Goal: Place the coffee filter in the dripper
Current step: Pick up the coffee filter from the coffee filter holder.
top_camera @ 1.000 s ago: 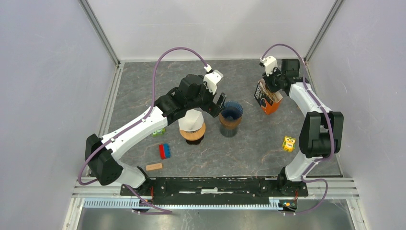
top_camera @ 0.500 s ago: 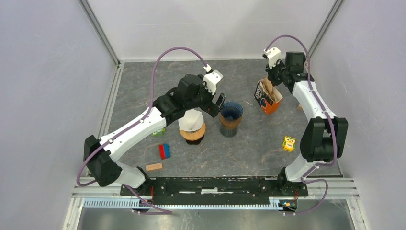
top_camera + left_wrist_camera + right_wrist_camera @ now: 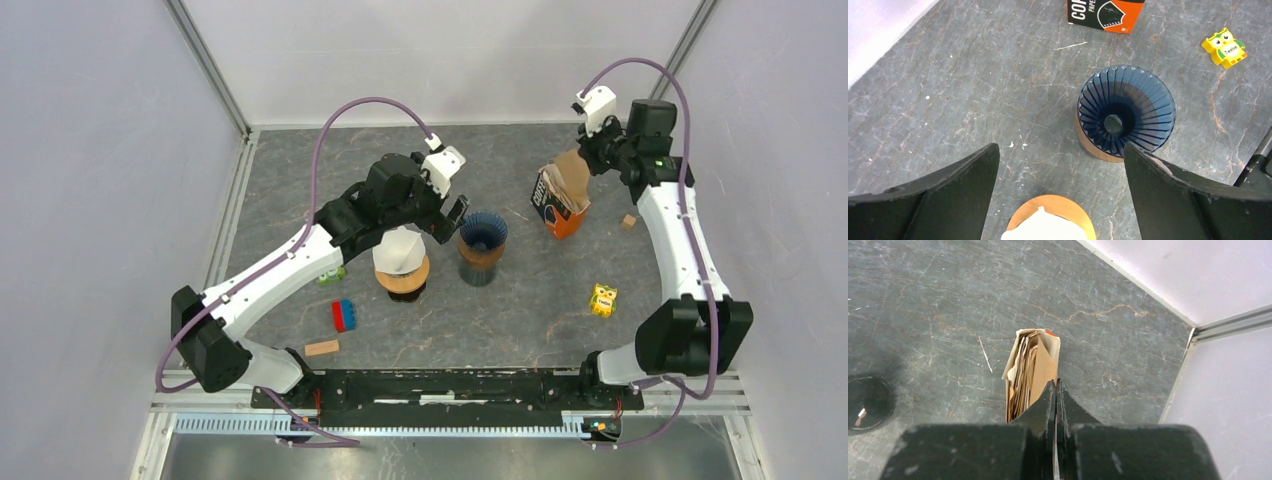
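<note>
Right wrist view showed us the right gripper (image 3: 1056, 385) clamped shut on a brown paper coffee filter (image 3: 1045, 365) protruding from the orange-and-black cardboard box (image 3: 556, 212), so we judged extraction underway, the next move being a carry to the dark blue ribbed dripper (image 3: 484, 232), beside which the left gripper (image 3: 1060, 155) hung with jaws wide apart.

above dripper (image 3: 483, 231): open, unblocked
dripper's left: left gripper (image 3: 447, 222) and white carafe (image 3: 400, 252) crowd close
dripper to filter box (image 3: 557, 208): bare tabletop (image 3: 520, 290), passable
owl toy (image 3: 602, 299): well aside
</note>
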You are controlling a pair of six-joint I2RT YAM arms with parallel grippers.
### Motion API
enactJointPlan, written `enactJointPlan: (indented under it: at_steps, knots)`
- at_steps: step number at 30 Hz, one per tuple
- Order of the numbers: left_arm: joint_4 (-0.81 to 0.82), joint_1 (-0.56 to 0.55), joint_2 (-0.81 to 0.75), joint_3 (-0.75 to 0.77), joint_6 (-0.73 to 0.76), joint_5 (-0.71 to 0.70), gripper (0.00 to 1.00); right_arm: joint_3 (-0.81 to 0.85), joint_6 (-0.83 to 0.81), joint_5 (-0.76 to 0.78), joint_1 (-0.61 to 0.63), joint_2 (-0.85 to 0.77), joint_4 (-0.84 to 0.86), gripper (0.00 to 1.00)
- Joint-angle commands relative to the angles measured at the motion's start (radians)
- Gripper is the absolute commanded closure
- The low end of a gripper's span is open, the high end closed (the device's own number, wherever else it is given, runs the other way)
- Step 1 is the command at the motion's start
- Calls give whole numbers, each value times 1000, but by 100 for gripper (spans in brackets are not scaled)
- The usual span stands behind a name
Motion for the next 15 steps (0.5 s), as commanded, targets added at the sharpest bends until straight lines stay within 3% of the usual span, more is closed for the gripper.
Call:
enactJointPlan:
  at_steps: [1, 9, 15]
  knots:
    - [-4, 2, -33, 85, 109, 53, 0, 70, -68, -84, -4, -103, -92, 100]
    - [-188, 2, -9, 268, 280, 257, 0, 132, -188, -501, 11, -215, -251, 100]
    - [-250, -1, 32, 380, 339, 349, 0, 32, -224, -622, 175, -308, -223, 100]
